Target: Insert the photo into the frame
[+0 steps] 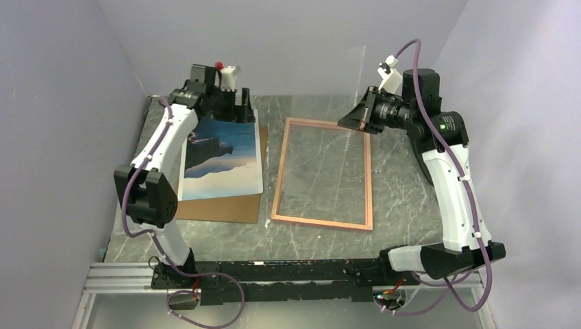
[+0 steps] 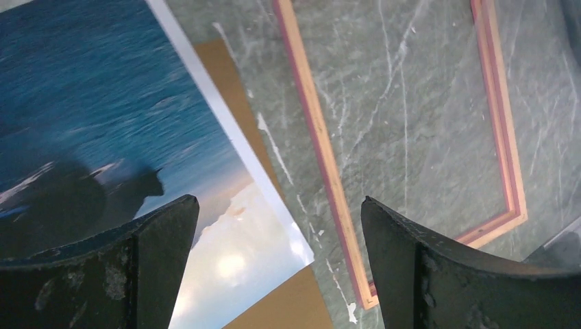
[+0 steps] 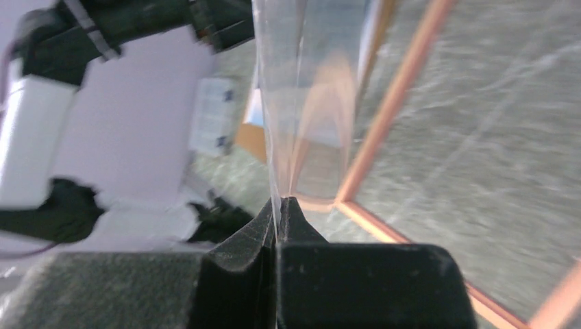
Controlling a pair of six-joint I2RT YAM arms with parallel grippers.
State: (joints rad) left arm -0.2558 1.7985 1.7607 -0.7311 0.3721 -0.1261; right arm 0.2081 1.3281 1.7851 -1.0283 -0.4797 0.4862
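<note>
The photo (image 1: 223,154), blue sea with dark cliffs, lies face up at the left on a brown backing board (image 1: 226,209). The pink-bordered frame (image 1: 322,221) lies flat in the middle, and the table shows through it. My left gripper (image 1: 229,103) is open and empty above the photo's far end. In the left wrist view its jaws (image 2: 277,200) hang over the photo (image 2: 103,103) and the frame's left rail (image 2: 322,137). My right gripper (image 1: 353,118) is shut on a clear pane (image 1: 346,82), holding it upright over the frame's far right corner. The right wrist view shows the pane (image 3: 301,89) pinched at the tips (image 3: 279,202).
The grey marble table (image 1: 411,199) is walled by pale lilac panels on three sides. The backing board also shows in the left wrist view (image 2: 288,301). A black rail with cables (image 1: 288,274) runs along the near edge between the arm bases.
</note>
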